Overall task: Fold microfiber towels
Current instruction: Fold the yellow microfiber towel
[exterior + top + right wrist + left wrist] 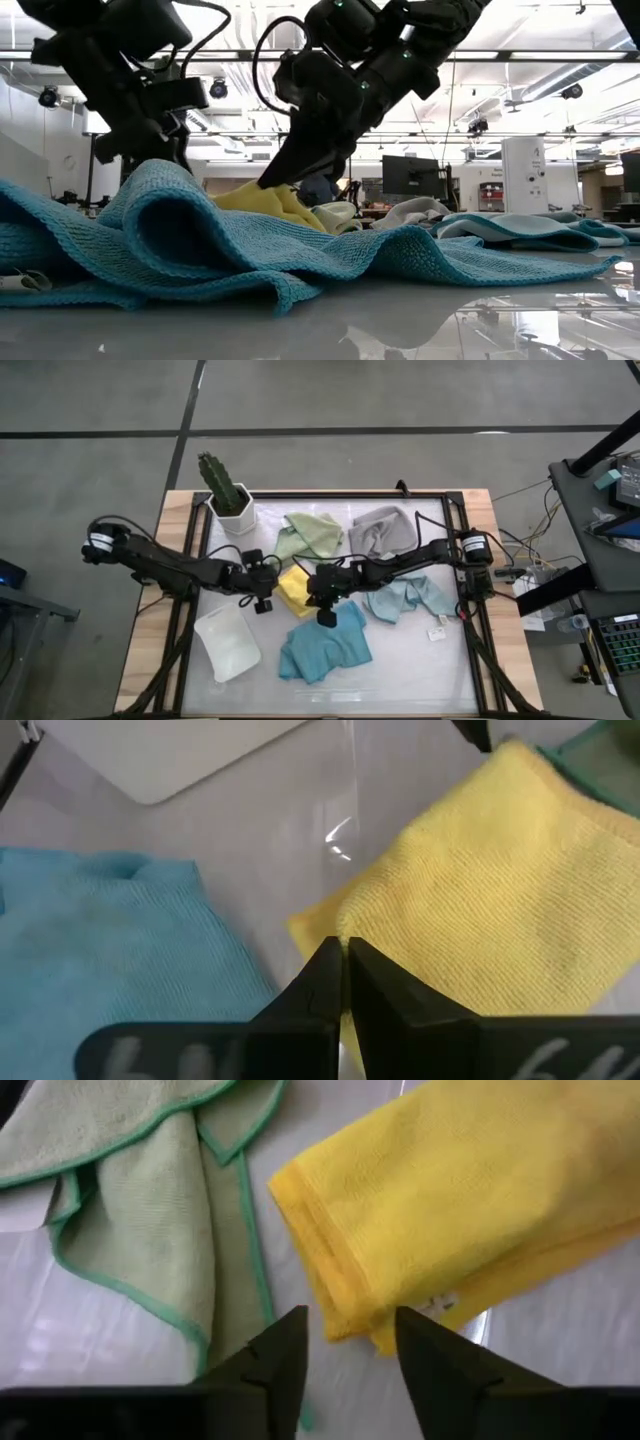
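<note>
Early in the job: both arms working the yellow towel [296,590] at table centre, others not yet folded.

Right gripper [343,982] is pinching the yellow towel's edge w/ jaws closed on it; left gripper [345,1342] is hovering just beside its other edge, jaws apart, nothing held. The yellow one looks doubled over. Sage green [312,534], grey [385,528], pale blue [408,598] & teal [327,647] towels are lying rumpled around it. White tray [228,643] is sitting near the teal one, nothing on it.

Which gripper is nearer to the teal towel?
Right. The right gripper hangs at the teal towel's far edge, fingers shut beside the yellow towel. The left gripper, fingers open, sits farther off, across the yellow towel.
</note>
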You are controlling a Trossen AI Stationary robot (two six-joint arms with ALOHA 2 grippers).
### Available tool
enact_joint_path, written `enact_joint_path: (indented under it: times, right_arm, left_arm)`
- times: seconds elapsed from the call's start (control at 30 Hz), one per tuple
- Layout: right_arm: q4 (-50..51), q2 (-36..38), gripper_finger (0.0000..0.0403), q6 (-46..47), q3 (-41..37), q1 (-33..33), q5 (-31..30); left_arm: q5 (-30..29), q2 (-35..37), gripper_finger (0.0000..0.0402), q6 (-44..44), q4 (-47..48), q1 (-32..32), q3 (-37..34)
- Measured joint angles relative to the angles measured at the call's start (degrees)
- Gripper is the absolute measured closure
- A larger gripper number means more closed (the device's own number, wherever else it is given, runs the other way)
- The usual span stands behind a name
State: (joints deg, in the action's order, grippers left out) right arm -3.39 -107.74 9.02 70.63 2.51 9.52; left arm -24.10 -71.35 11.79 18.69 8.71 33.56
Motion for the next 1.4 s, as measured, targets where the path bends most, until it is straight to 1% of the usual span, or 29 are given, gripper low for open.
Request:
enact_joint_path:
  times: [0.1, 0.17, 0.23, 0.37, 0.43, 0.57, 0.63, 0.73, 0.83, 1.0, 1.2, 1.4]
  right_arm:
    - [-0.16, 0.0, 0.0394, 0.0, 0.0, 0.0, -0.01]
    - [-0.38, 0.0, 0.0394, 0.0, 0.0, -0.02, -0.02]
    - [-0.6, 0.0, 0.0394, 0.01, 0.02, 0.0, -0.02]
    - [-2.19, -0.01, 0.0394, 1.17, 0.0, 0.0, -0.01]
    - [-3.23, -0.23, 0.0394, 1.47, 0.0, 0.0, 0.0]
    - [-3.62, -0.37, 0.0394, 1.98, -0.04, 0.0, -0.05]
    - [-4.27, -0.37, 0.0394, 2.56, -0.04, 0.0, -0.02]
    - [-5.24, -0.37, 0.0394, 2.95, -0.04, 0.0, -0.04]
    - [-6.06, -0.37, 0.0394, 2.97, -0.04, 0.0, -0.05]
    - [-7.3, -0.37, 0.0394, 2.99, -0.04, 0.0, -0.07]
    - [-11.73, -2.11, 0.0394, 4.0, -0.08, 0.0, -0.03]
    - [-15.39, -6.53, 0.0394, 4.68, 1.83, 0.0, 1.59]
  left_arm:
    - [1.24, 1.08, 0.0235, -0.13, 5.31, 0.0, 1.96]
    - [2.48, 1.75, 0.023, -0.04, 7.0, 0.02, 2.16]
    - [3.76, 2.44, 0.0229, 0.96, 6.73, 0.04, 2.12]
    - [9.56, 2.06, 0.0229, 3.82, 5.19, 0.32, 1.59]
    - [10.4, 0.99, 0.0233, 4.56, 2.8, 1.04, 1.29]
    - [11.72, -2.13, 0.0258, 5.76, -1.8, 3.26, 0.12]
    - [12.0, -3.59, 0.0276, 6.31, -2.07, 4.14, -0.1]
    - [12.02, -5.88, 0.0303, 7.4, -2.33, 4.31, -0.18]
    - [11.93, -8.29, 0.0329, 7.38, -5.39, 4.28, -0.21]
    - [11.69, -12.15, 0.0362, 7.14, -8.25, 4.28, -0.21]
    - [11.32, -13.61, 0.0385, 7.14, -11.4, 4.28, -0.17]
    - [12.25, -12.95, 0.0389, 7.12, -12.32, 4.28, -0.17]
